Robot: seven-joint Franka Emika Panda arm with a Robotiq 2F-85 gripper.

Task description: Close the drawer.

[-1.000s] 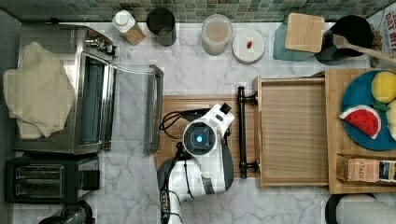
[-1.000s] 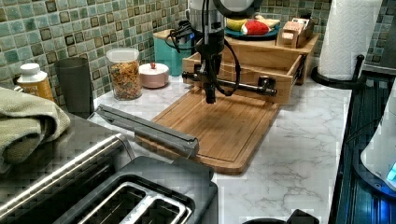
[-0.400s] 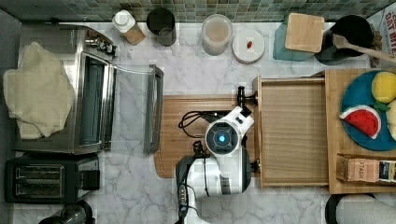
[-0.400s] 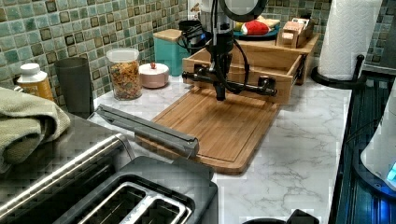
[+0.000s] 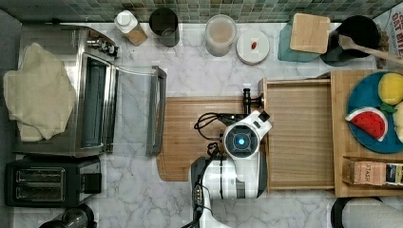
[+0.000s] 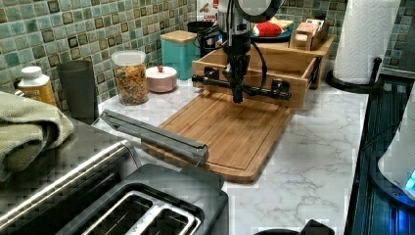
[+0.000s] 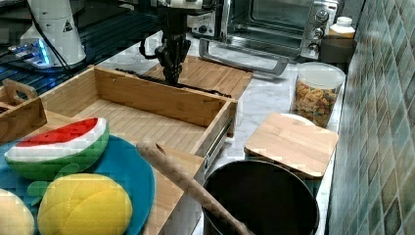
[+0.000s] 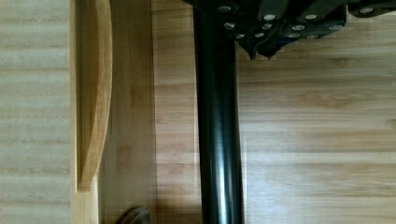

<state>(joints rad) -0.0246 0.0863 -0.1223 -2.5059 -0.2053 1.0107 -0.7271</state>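
The light-wood drawer [image 5: 299, 137] stands pulled out toward the top view's left, its flat bottom bare. Its black bar handle [image 5: 246, 99] runs along the front wall above the bamboo cutting board [image 5: 190, 137]. My gripper [image 6: 238, 94] hangs straight down with its fingers shut, pressed against the middle of the handle [image 6: 266, 91] on the cutting-board side. The right view has the gripper [image 7: 171, 73] just beyond the drawer's front wall [image 7: 161, 98]. In the wrist view the shut fingertips [image 8: 261, 44] sit right beside the black bar [image 8: 217, 140].
A toaster oven [image 5: 95, 109] with its door [image 5: 156, 111] folded down lies past the cutting board. Jars [image 5: 221, 34] line the tiled wall. A blue plate [image 5: 361, 90] of toy fruit rests on the drawer's cabinet. A paper towel roll [image 6: 364, 39] stands beside it.
My arm has travelled across the cutting board to the top view's right, bringing the shut gripper up against the handle. The drawer sits about where it was.
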